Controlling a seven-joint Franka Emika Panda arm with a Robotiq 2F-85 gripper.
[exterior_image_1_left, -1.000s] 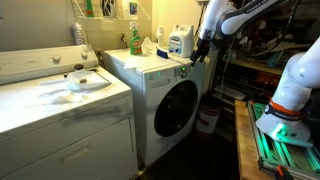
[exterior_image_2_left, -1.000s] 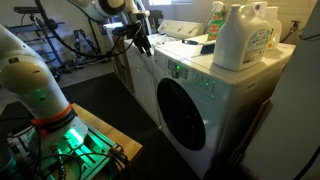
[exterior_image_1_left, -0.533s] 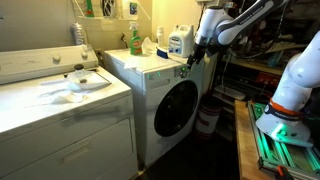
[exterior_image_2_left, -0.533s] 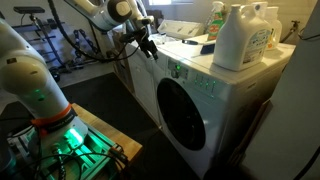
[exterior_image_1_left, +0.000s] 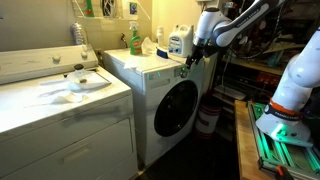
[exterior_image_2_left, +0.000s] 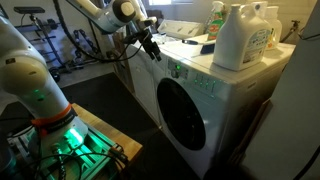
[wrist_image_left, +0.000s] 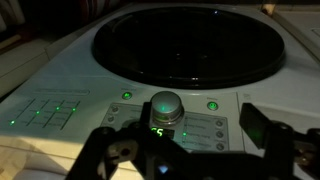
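Note:
My gripper (wrist_image_left: 185, 146) is open and empty, its two dark fingers spread wide in the wrist view. It hovers just in front of the white front-loading washer's control panel, facing the round silver knob (wrist_image_left: 166, 106), which sits between green lights above a lit digit display. The round door glass (wrist_image_left: 185, 45) fills the upper part of that view. In both exterior views the gripper (exterior_image_1_left: 189, 63) (exterior_image_2_left: 150, 50) is at the upper front corner of the washer (exterior_image_1_left: 150, 75) (exterior_image_2_left: 235, 95), above its round door (exterior_image_1_left: 176, 108) (exterior_image_2_left: 186, 116).
Detergent bottles (exterior_image_1_left: 178, 41) (exterior_image_2_left: 232, 38) and a green bottle (exterior_image_1_left: 134, 40) stand on the washer top. A white top-loading machine (exterior_image_1_left: 60, 100) stands beside it. A white bucket (exterior_image_1_left: 207, 118) sits on the floor. The robot base (exterior_image_1_left: 285, 125) (exterior_image_2_left: 45, 125) glows green.
The gripper has moved a little closer to the washer's control panel and slightly lower. It has stayed open. Nothing else has moved.

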